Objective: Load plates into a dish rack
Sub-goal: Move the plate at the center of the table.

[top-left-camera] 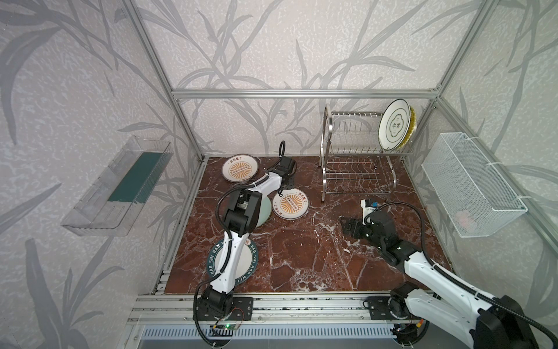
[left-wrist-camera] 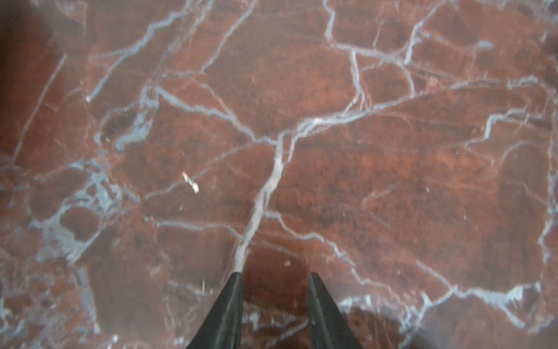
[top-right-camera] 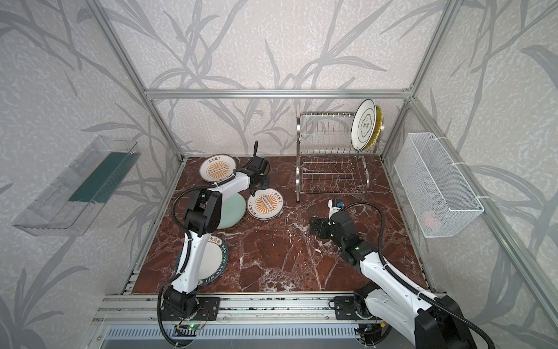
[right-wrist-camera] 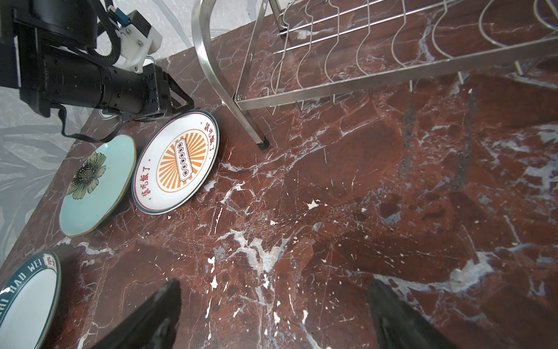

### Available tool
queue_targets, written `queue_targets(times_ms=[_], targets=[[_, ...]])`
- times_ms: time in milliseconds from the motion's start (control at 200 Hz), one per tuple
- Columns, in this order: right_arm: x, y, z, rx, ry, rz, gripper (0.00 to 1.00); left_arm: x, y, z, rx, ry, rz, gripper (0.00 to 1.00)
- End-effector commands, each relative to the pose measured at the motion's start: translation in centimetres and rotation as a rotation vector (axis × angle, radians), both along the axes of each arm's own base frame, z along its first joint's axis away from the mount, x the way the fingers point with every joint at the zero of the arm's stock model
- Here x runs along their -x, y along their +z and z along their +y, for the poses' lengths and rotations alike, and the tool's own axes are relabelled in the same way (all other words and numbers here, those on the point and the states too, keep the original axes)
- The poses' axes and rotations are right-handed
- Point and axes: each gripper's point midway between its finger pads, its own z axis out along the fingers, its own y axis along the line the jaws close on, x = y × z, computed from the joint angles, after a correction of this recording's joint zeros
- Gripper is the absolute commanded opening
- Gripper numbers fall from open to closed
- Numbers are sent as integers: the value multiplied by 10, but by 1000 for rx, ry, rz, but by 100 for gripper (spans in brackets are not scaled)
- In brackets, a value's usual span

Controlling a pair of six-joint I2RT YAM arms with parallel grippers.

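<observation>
Risk: left gripper [left-wrist-camera: 276,279] part-open, empty, low beside flat round white orange-sunburst ceramic plate [top-left-camera: 290,203]; rim may skid on slick red marble tabletop [top-left-camera: 302,256]. Right gripper [right-wrist-camera: 274,285] wide, empty.

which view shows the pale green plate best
Right wrist view: the pale green plate shows almost whole, flower print visible. In both top views the left arm partly covers it; the left wrist view shows only tabletop.

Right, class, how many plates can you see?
6. Upright in the dish rack, top tier: cloud-outline plate, yellow plate behind it. Flat on the table: far sunburst plate, near sunburst plate, green plate, teal-rimmed plate.
</observation>
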Motion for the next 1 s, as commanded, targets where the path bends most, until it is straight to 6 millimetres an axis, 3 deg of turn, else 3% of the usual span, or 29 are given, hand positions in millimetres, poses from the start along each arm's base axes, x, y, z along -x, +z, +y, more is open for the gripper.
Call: queue_targets(times_ms=[0, 460, 765, 995], targets=[[3, -2, -4, 13, -7, -8, 95, 18, 13, 0, 4, -4, 3, 35], [4, -6, -2, -4, -5, 1, 95, 70, 8, 2, 47, 22, 1, 35], [3, -20, 1, -10, -3, 32, 95, 109, 8, -11, 80, -10, 4, 35], [0, -33, 13, -60, 26, 70, 94, 114, 18, -14, 81, -22, -10, 35]])
